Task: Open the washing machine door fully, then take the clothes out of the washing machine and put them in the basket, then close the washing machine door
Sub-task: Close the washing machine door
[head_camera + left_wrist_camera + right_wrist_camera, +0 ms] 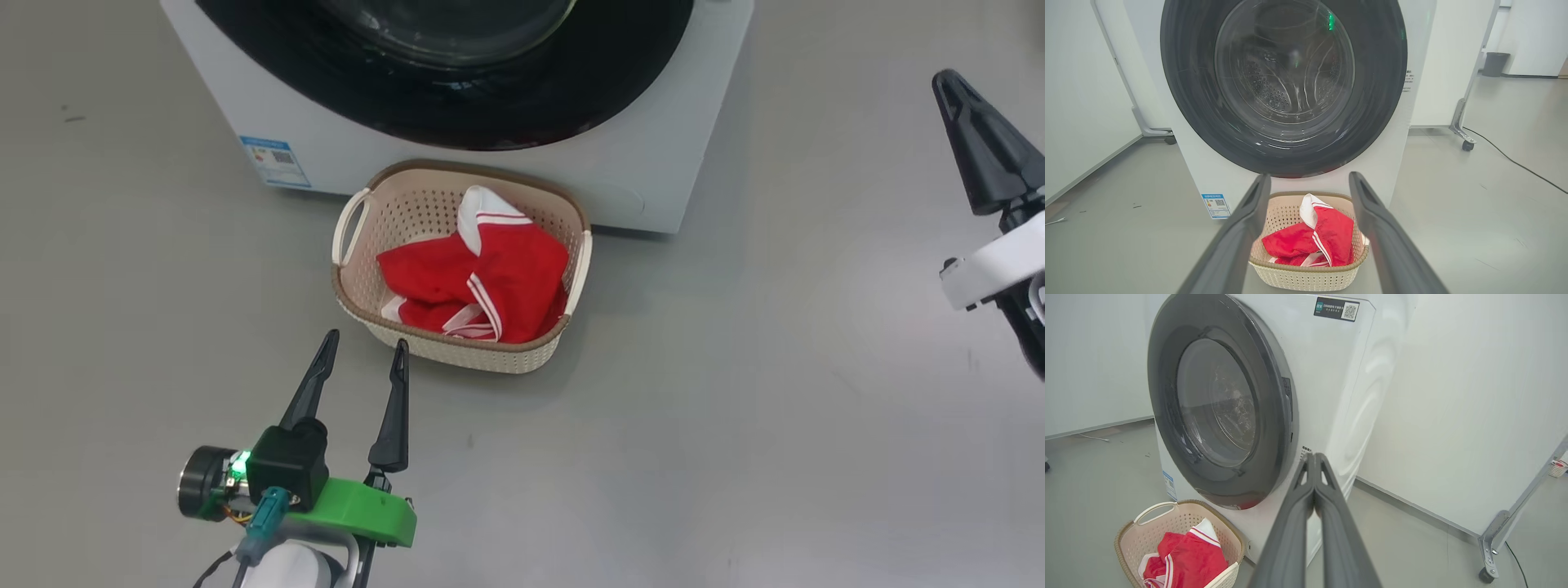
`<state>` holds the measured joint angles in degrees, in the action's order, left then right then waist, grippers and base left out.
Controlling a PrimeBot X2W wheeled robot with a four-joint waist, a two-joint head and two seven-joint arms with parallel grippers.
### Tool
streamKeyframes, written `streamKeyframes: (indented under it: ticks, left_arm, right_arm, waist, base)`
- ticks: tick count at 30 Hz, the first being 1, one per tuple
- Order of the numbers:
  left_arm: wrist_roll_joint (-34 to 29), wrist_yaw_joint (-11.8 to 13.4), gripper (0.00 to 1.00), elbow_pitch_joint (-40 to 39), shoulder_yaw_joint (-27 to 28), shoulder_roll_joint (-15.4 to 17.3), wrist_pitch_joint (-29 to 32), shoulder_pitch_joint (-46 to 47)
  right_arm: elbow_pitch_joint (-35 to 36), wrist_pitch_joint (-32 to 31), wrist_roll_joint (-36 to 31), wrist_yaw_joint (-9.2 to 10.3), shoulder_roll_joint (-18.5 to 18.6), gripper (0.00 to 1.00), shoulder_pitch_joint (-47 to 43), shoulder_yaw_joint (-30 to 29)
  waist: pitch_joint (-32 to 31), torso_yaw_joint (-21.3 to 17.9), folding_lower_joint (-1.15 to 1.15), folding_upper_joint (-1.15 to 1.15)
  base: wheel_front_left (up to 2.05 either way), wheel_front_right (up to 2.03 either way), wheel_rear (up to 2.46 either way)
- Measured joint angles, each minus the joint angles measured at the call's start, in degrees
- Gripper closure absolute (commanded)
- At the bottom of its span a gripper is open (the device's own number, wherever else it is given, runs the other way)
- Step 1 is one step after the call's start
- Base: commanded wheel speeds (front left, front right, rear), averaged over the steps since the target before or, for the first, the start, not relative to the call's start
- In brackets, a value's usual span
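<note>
Most of the washing machine door is cut off by the top edge of the head view. The left wrist view shows nearly all of it, shut flush against the washing machine. Through the bulging glass the perforated drum is dim and streaked with reflections, and whether anything lies inside cannot be made out. The printed text on the machine's front is too small to read.

The clothes lie bunched in the basket, their lower folds hidden by its wall. The basket stands on the floor just before the machine's lower front edge; whether the two touch cannot be told.

The floor is smooth, pale grey and lightly scuffed. White partition panels on metal castor feet flank the machine, a black cable trails across the floor, and a dark bin stands far back.

The door's ring is glossy black. The basket is cream perforated plastic with a brown woven-look rim and loop handles. The clothes are soft red fabric with white stripes and trim. A blue label sits low on the machine's front.

The left gripper hovers near the basket's near corner, fingers spread wide and empty. The right gripper has its fingers pressed together on nothing, well off to the machine's side.
</note>
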<state>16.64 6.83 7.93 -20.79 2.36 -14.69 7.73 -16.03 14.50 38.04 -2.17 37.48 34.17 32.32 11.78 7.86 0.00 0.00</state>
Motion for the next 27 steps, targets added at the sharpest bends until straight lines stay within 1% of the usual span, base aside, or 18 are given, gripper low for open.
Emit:
streamKeyframes:
  ticks: [4,6,11,16,17,18,19,20,23,27]
  left_arm:
    - [0.1,0.0,0.00,0.2,0.4,0.1,0.0,-1.5]
    - [0.2,0.0,0.00,0.2,0.6,0.1,0.0,-1.9]
    - [0.6,0.0,0.00,0.2,1.6,0.1,0.0,-3.5]
    - [0.6,0.0,0.00,0.2,1.8,0.1,0.0,-5.2]
    - [0.6,0.0,0.00,0.2,1.8,0.1,0.0,-5.4]
    - [0.6,0.0,0.00,0.2,1.7,0.1,0.0,-5.6]
    - [0.6,-0.1,0.00,0.3,1.6,0.1,0.0,-5.6]
    - [0.6,-0.1,0.00,0.3,1.6,0.1,0.0,-5.7]
    - [0.6,-0.1,0.00,0.2,2.1,0.1,0.0,-6.1]
    - [0.6,-0.1,0.00,-0.1,2.7,0.1,0.0,-6.8]
  right_arm:
    - [1.0,0.0,1.8,1.87,-1.0,1.00,-5.2,-3.6]
    - [1.2,0.0,1.8,1.96,-1.2,1.00,-6.3,-4.2]
    - [2.5,0.0,2.4,3.92,-2.3,1.00,-12.5,-7.7]
    - [4.0,0.0,2.0,4.95,-2.5,1.00,-17.3,-10.4]
    - [4.4,0.0,1.6,5.32,-2.5,0.91,-18.2,-11.0]
    - [4.8,0.0,1.0,5.44,-2.5,0.67,-19.2,-11.7]
    - [5.1,0.0,0.7,5.88,-2.7,0.29,-20.1,-12.7]
    - [5.5,0.0,0.7,5.88,-3.0,0.00,-21.1,-13.5]
    - [6.5,0.0,0.4,6.41,-4.3,0.00,-23.7,-15.4]
    - [7.6,0.0,-1.0,6.42,-5.7,0.00,-27.3,-17.0]
  waist:
    - [-2.6,-1.9,0.00,0.00]
    - [-3.1,-2.4,0.00,0.00]
    - [-5.6,-4.2,0.00,0.00]
    - [-7.3,-5.5,0.00,0.00]
    - [-7.6,-5.6,0.00,0.00]
    - [-7.7,-5.8,0.00,0.00]
    - [-7.9,-5.8,0.00,0.00]
    - [-8.1,-5.8,0.00,0.00]
    - [-8.3,-5.8,0.00,0.00]
    - [-8.8,-5.6,0.00,0.00]
  base:
    - [0.00,0.00,0.00]
    - [0.00,0.00,0.00]
    - [0.00,0.00,0.00]
    - [0.00,0.00,0.00]
    - [0.00,0.00,0.00]
    - [0.00,0.00,0.00]
    - [0.00,0.00,0.00]
    - [0.00,0.00,0.00]
    - [0.00,0.00,0.00]
    - [0.00,0.00,0.00]
